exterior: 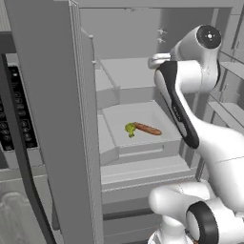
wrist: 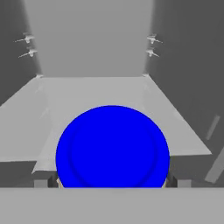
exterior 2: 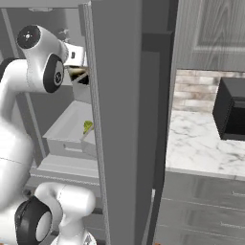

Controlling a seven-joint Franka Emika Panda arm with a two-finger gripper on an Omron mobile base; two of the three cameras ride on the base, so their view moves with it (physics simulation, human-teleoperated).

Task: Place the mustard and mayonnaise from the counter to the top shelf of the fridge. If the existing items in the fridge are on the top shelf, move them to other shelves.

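Gripper (wrist: pixel 112 181) spread wide around blue-lidded mayonnaise (wrist: pixel 112 146), fingertips nearly hidden, grasp itself unclear, above top shelf (wrist: pixel 94 89).

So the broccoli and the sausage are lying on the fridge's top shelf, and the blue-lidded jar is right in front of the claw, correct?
Not quite. The broccoli and sausage lie in the tray-like shelf below, not on the top shelf; the left base view shows this. The rest holds: the blue-lidded jar is right in front of the claw.

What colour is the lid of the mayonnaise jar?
Bright blue; the mayonnaise lid shows best in the hand view.
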